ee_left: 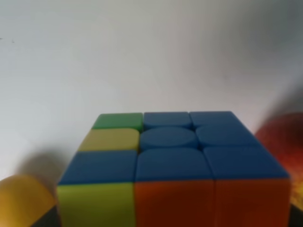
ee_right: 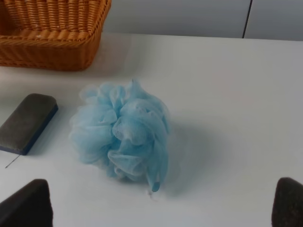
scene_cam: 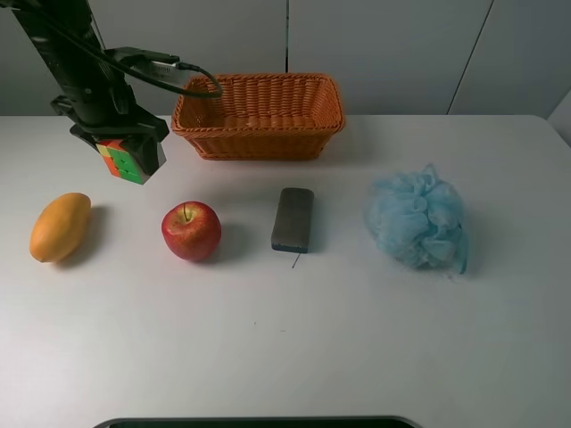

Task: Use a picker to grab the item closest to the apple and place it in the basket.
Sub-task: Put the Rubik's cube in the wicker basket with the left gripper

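My left gripper [scene_cam: 127,150] is shut on a multicoloured puzzle cube [scene_cam: 130,161] and holds it in the air, left of the wicker basket [scene_cam: 259,141] and above the table. The left wrist view shows the cube [ee_left: 175,165] close up, blue face on top, hiding the fingers. The red apple [scene_cam: 191,230] sits on the table below and right of the cube; its edge shows in the left wrist view [ee_left: 284,142]. My right gripper [ee_right: 157,202] is open and empty, well above the table, facing the blue bath pouf [ee_right: 123,132]. It is out of the exterior view.
A yellow mango [scene_cam: 60,226] lies left of the apple. A dark grey block [scene_cam: 293,218] lies right of the apple. The blue pouf [scene_cam: 417,218] sits further right. The basket [ee_right: 52,47] stands at the back, by the wall.
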Controlling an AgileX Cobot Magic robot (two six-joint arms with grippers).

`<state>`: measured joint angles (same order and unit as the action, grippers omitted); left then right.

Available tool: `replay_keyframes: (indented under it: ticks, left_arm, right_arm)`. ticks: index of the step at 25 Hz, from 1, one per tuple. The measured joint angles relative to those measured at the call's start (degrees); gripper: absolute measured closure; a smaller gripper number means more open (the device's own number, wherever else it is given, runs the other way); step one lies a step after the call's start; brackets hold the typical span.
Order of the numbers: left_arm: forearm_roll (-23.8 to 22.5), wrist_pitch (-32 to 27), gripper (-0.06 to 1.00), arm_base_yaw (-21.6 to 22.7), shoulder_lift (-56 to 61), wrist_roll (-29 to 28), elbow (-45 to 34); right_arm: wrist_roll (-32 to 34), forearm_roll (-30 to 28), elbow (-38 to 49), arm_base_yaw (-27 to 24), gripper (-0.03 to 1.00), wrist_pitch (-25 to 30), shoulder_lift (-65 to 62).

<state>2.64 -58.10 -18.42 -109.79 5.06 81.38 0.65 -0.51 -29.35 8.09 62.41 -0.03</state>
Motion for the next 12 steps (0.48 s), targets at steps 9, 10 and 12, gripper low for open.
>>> replay_keyframes:
  ticks: [9,10,12]
  left_arm:
    - [1.4,-8.1,0.38,0.0,1.5,-3.1,11.5]
    - [1.6,-9.0,0.38,-0.1,0.7,-3.3,13.7]
    - [1.8,-10.8,0.38,-0.3,-1.7,-3.7,17.9]
  right_arm:
    - [0.0,0.0,0.0,0.0,0.27,0.0,0.0]
    - [0.0,0.0,0.0,0.0,0.27,0.0,0.0]
    - [0.0,0.0,0.0,0.0,0.27,0.0,0.0]
